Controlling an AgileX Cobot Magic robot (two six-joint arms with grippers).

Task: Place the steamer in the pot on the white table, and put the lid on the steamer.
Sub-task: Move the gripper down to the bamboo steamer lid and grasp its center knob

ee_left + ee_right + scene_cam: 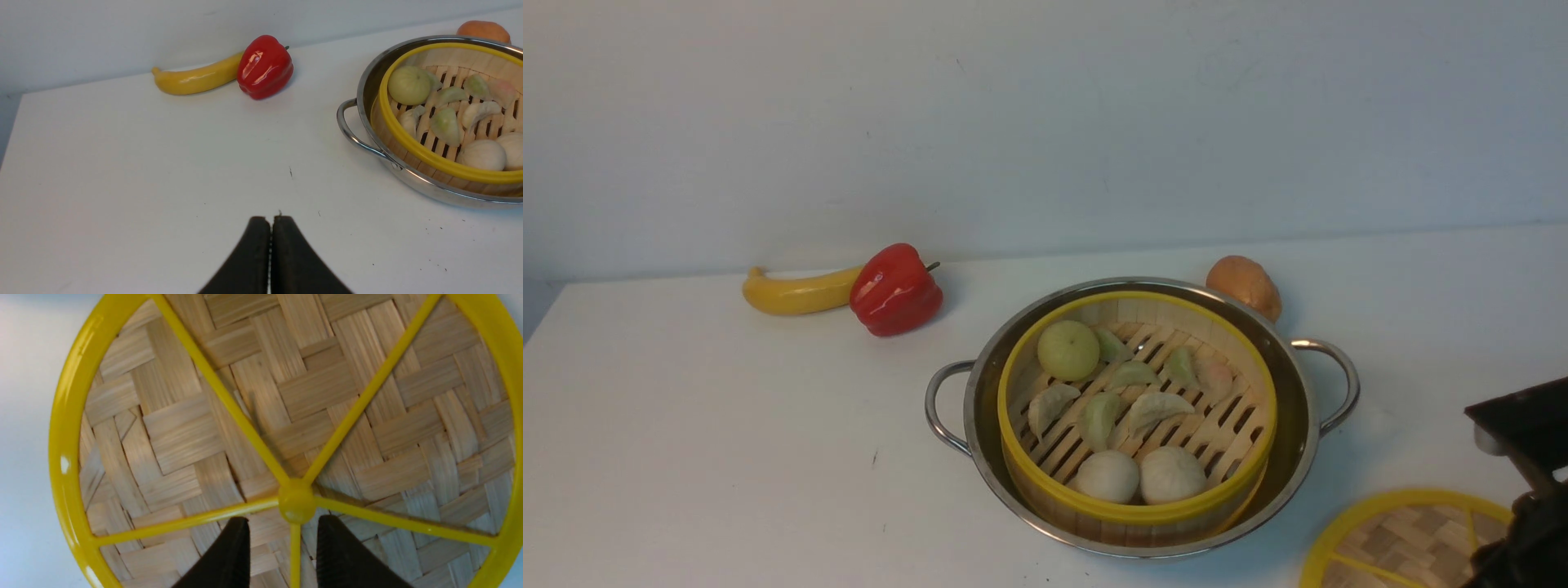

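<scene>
The steamer (1135,513) sits in the pot (983,384), and the lid (1396,539) beside the pot, cut off in front, fills the right-wrist view — right fingers (229,559) parted astride a spoke (295,555), left fingers (286,245) pressed together.

Left gripper (271,220) fingers pressed flat together, nothing between them, off the left-handle side of the pot (425,190), apart from it. Right arm (1523,420) dark, to the pot's right and nearer the robot. Right gripper (282,535) jaws parted, straddling one yellow spoke of the lid (184,437) just beside the hub, fingers clear of the spoke
</scene>
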